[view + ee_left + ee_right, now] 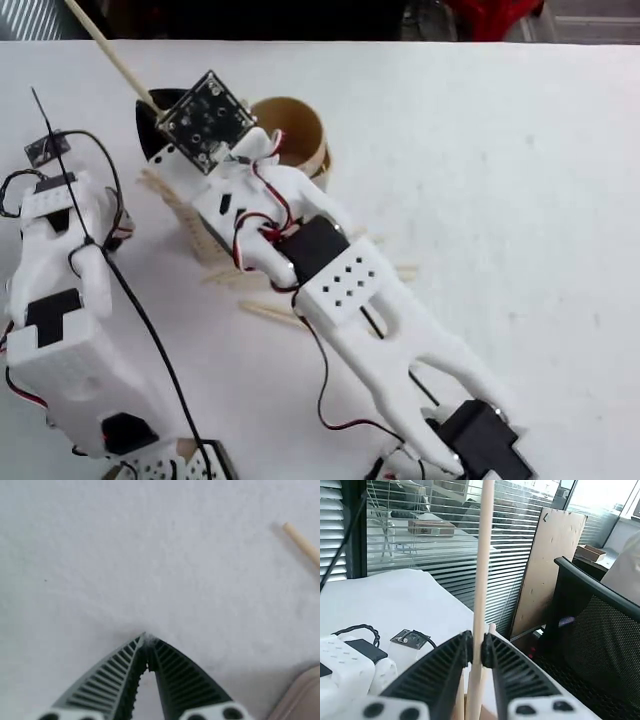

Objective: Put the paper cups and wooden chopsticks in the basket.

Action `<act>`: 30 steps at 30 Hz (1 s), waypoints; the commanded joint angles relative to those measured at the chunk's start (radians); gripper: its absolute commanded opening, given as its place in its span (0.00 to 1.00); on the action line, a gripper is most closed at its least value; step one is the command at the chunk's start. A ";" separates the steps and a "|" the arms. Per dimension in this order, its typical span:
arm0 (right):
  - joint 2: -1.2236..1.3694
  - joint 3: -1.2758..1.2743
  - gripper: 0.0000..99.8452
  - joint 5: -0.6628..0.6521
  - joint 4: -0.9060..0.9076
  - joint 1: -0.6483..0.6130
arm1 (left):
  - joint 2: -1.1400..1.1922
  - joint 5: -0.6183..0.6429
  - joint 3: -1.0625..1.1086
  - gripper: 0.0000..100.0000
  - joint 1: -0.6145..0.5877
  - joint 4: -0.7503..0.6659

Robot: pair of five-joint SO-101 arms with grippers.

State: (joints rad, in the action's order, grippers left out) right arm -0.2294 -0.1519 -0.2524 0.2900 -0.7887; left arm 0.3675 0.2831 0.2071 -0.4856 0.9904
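The right arm lies long and low across the middle of the tabletop, and it reaches toward the far left corner. Its wrist is tipped up, so its jaws point away from the tabletop and toward the window blinds. The right arm's jaws are almost closed and they pinch one wooden chopstick between them. The held chopstick sticks out past the jaws and slants up and away to the far left. A brown paper cup stands just beside the right arm's wrist, on its far side. A pale ribbed edge peeks out from under that arm, and it looks like the basket, but most of it is hidden. More chopsticks lie flat on the tabletop near the arm's middle, and one pokes out on the near side. The left arm is folded up at the left edge of the tabletop. The left arm's jaws point down at the bare white top, their tips touch, and they hold nothing. The end of another chopstick lies well apart from these jaws.
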 commanded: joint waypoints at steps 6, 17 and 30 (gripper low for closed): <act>-0.093 0.000 0.09 0.008 0.008 -0.008 | -0.027 0.012 -0.006 0.02 0.001 -0.014; -0.409 -0.060 0.04 -0.012 0.668 0.021 | -0.027 0.012 -0.006 0.02 0.001 -0.014; -0.493 -0.543 0.16 -0.419 1.027 0.044 | -0.027 0.012 -0.006 0.02 0.001 -0.014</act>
State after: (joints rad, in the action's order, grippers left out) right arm -0.6989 -0.5232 -0.6053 1.3947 -0.7227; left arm 0.3675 0.2831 0.2071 -0.4856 0.9904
